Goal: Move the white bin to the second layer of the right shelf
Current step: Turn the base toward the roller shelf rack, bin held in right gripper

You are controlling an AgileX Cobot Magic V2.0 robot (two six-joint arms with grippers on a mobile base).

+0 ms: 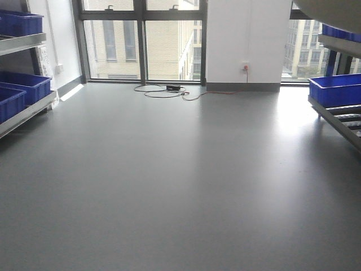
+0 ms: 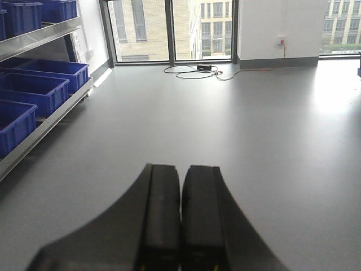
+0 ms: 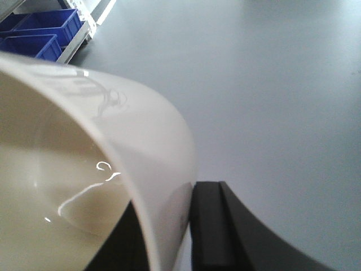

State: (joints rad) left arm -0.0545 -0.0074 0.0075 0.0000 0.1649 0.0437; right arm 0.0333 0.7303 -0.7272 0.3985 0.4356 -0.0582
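The white bin [image 3: 84,169] fills the left of the right wrist view, glossy and cream-white, with its open inside facing the camera. My right gripper [image 3: 175,209] is shut on its wall, one finger inside and one finger [image 3: 211,226] outside. A curved piece of the white bin [image 1: 338,11] shows at the top right of the front view. The right shelf [image 1: 338,116] stands at the right edge, with a level of white rollers holding a blue crate [image 1: 335,90]; I cannot tell whether that level is the second layer. My left gripper [image 2: 181,169] is shut and holds nothing, above the floor.
A left shelf [image 1: 28,110] carries several blue crates [image 1: 25,84]. The grey floor [image 1: 180,180] stretches between the two shelves. Cables and a power brick [image 1: 169,89] lie by the windows. A white wall pillar [image 1: 248,39] stands at the back.
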